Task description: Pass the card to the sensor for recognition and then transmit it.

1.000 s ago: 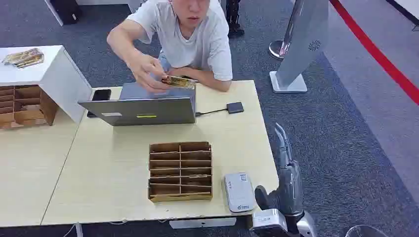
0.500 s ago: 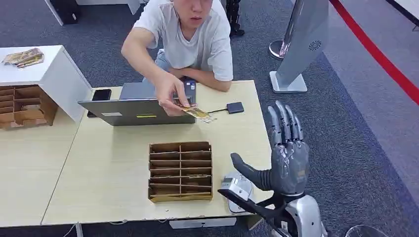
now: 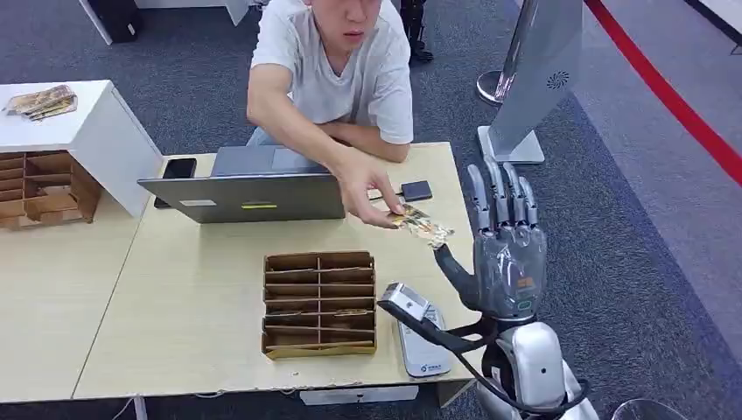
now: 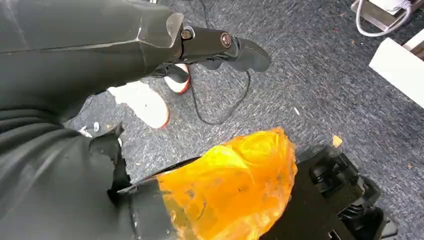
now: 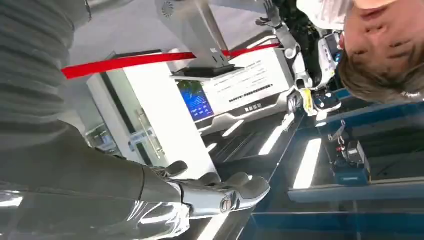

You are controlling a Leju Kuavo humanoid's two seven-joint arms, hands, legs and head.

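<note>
Dark blue carpet [image 3: 612, 227], pale wooden table [image 3: 201, 289], white cabinet [image 3: 105, 131]

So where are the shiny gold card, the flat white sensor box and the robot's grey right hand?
shiny gold card [image 3: 422, 225], head view, its middle.
flat white sensor box [image 3: 423, 352], head view, its top face.
robot's grey right hand [image 3: 506, 262], head view, its back.

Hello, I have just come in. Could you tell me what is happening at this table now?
A person seated behind the laptop reaches across the light wooden table and holds out a golden card toward the robot. The robot's right hand is raised upright beside the table's edge, fingers spread, holding nothing; the card's tip is close to its thumb, but contact cannot be confirmed. A white card sensor lies near the table's front edge, next to a cardboard divider box. The card has not reached the sensor.
</note>
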